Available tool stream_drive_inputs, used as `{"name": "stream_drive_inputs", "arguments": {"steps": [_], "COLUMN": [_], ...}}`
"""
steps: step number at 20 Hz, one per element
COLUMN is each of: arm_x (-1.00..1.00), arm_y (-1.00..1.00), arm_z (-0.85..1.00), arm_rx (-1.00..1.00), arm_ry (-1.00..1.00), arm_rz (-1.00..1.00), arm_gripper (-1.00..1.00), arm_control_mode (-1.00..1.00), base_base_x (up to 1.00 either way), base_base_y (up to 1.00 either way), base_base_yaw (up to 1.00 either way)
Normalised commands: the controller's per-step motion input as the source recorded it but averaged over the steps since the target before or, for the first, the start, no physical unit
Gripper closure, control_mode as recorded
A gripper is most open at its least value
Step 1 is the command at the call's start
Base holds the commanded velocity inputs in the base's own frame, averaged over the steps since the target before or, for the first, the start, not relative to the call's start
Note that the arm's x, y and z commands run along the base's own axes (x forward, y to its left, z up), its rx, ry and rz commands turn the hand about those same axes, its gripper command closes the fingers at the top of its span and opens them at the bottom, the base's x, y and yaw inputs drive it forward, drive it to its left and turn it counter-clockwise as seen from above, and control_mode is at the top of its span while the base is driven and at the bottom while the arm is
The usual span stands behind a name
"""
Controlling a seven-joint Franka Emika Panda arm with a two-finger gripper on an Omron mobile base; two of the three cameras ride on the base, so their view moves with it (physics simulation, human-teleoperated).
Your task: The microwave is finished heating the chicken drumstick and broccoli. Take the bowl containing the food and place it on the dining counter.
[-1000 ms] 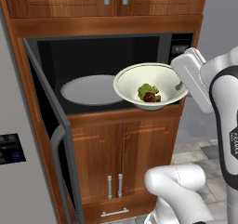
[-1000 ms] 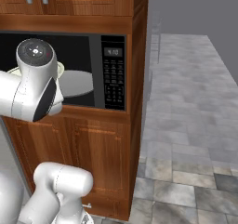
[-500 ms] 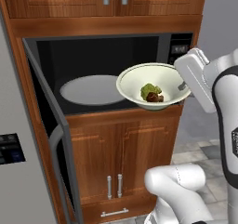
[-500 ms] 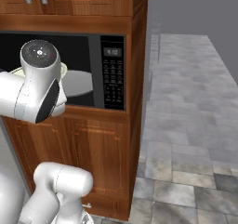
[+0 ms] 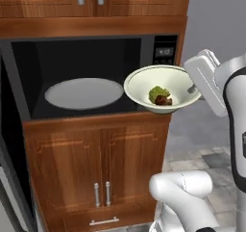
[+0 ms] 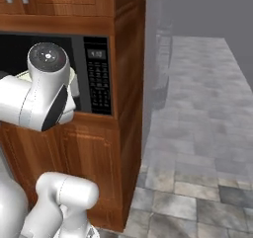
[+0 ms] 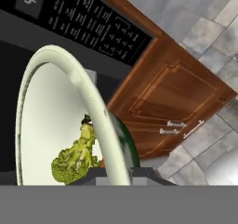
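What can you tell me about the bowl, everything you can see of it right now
The bowl is round, cream-white with a faint greenish tint, smooth, with a thin dark line inside its wide flaring rim. It is held in the air, clear of the microwave opening and its grey turntable, in front of the keypad side, tipped slightly. The gripper is shut on its right rim. Inside lie the green broccoli and the dark chicken drumstick, side by side near the bottom.
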Motion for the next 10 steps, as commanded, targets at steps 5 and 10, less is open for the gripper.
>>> {"name": "stream_drive_inputs", "arguments": {"steps": [5,10], "arm_x": [0.0,0.0], "arm_y": [0.0,0.0], "arm_z": [0.0,0.0], "arm_rx": [0.0,0.0], "arm_ry": [0.0,0.0], "arm_rz": [0.0,0.0], "arm_gripper": [1.0,1.0], "arm_control_mode": [1.0,1.0], "base_base_x": [-0.1,-0.13], "base_base_y": [-0.54,-0.27], "base_base_yaw": [0.6,0.96]}}
